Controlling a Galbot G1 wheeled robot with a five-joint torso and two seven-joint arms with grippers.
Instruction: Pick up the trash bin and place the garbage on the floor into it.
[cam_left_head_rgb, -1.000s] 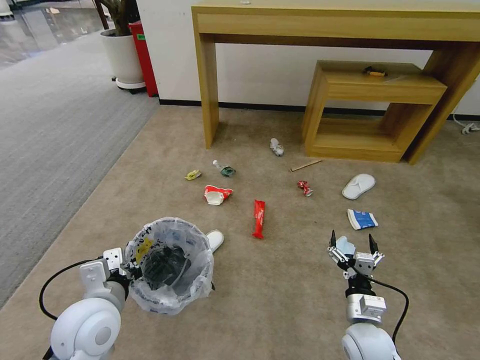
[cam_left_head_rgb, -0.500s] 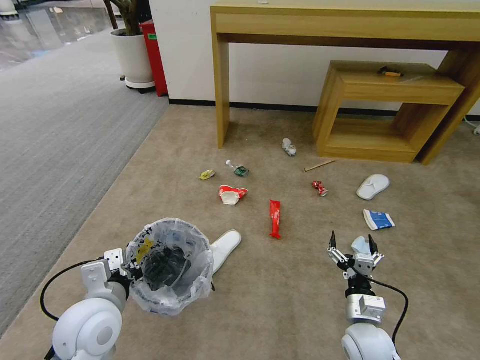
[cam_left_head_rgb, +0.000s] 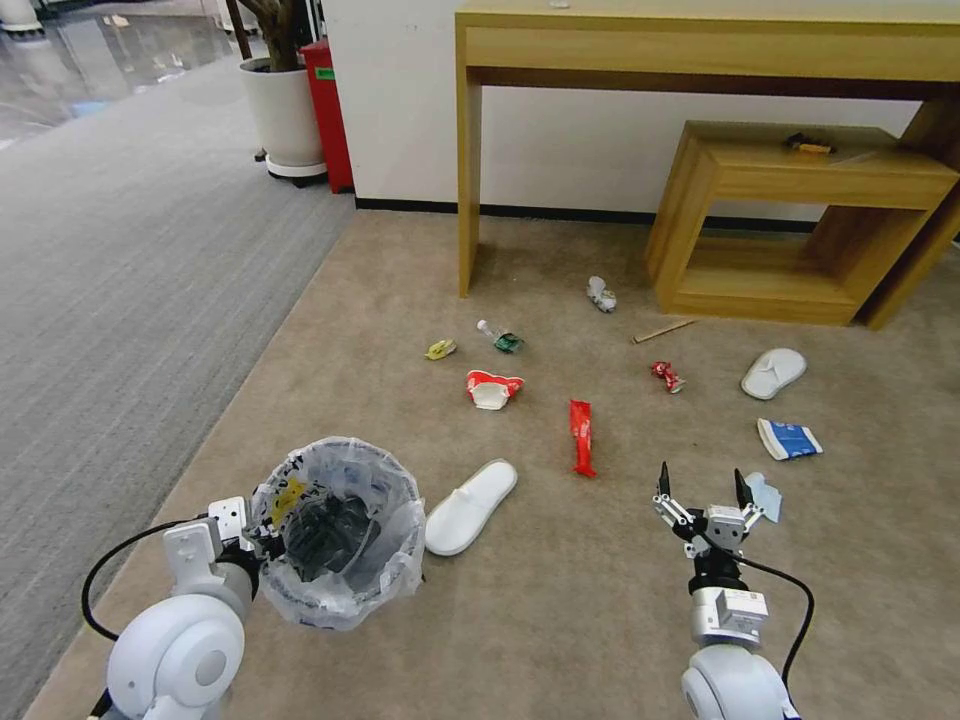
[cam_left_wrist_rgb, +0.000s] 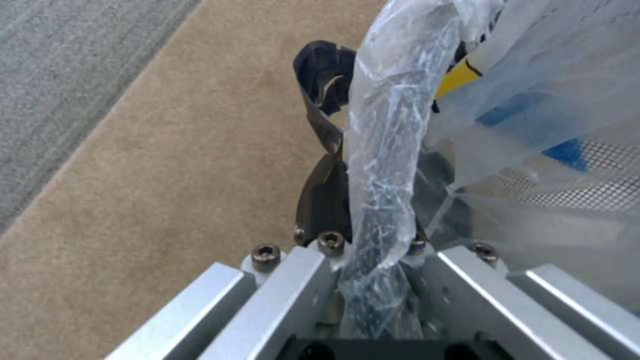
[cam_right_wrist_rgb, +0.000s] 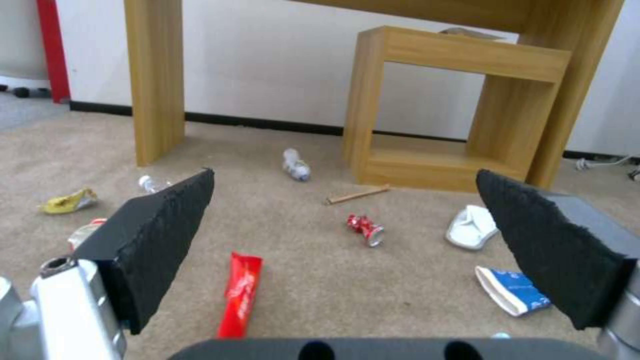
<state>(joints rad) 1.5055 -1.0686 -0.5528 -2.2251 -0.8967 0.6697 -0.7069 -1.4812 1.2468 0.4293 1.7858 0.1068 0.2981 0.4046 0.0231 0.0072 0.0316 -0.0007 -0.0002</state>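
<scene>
left gripper (cam_left_head_rgb: 262, 530): clamped on the rim of the trash bin (cam_left_head_rgb: 337, 530), held above the floor (cam_left_head_rgb: 560, 590) | right gripper (cam_left_head_rgb: 704, 487): fingers apart, empty, right of bin | garbage: slipper (cam_left_head_rgb: 470, 506) just right of bin, red wrapper (cam_left_head_rgb: 581, 436) beyond | left wrist view: finger (cam_left_wrist_rgb: 325, 145) pinching bag-wrapped rim | right wrist view: crushed can (cam_right_wrist_rgb: 365, 229), stick (cam_right_wrist_rgb: 358, 194) | no readable writing

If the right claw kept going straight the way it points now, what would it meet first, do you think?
Probably bare floor first. The open right claw points between the red wrapper and the blue-white packet; the crushed can lies farther along, though depth is unclear.
</scene>
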